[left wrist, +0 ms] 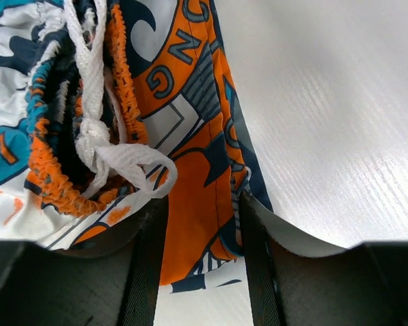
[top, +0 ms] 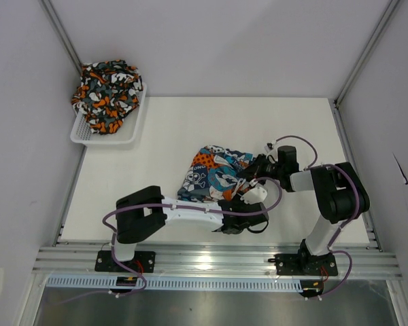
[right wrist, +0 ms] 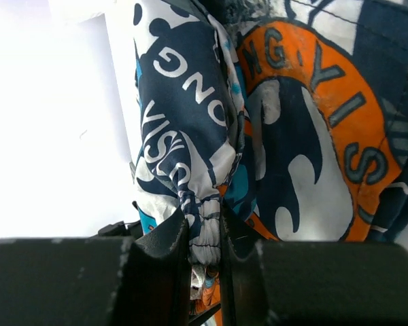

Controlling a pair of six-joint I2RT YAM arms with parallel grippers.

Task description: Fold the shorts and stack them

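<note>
Patchwork shorts (top: 211,175) lay crumpled at the middle of the table (top: 258,122); their print was legible only as the fragments "ONG" and "VIS". The right gripper (right wrist: 205,227) was clamped on their gathered waistband. The left gripper (left wrist: 202,224) straddled an orange fold, its grip undeterminable. The camouflage shorts (top: 107,94) were heaped in the white basket (top: 115,138) at the far left corner.

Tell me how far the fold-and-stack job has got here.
Done: nothing folded or stacked. In hand: the patchwork shorts lie bunched on the table; the right end effector pinches their gathered edge, the left end effector has orange cloth between its jaws, grip unclear. To do: fold this pair, then the camouflage shorts, crumpled in the basket, and stack both.
</note>
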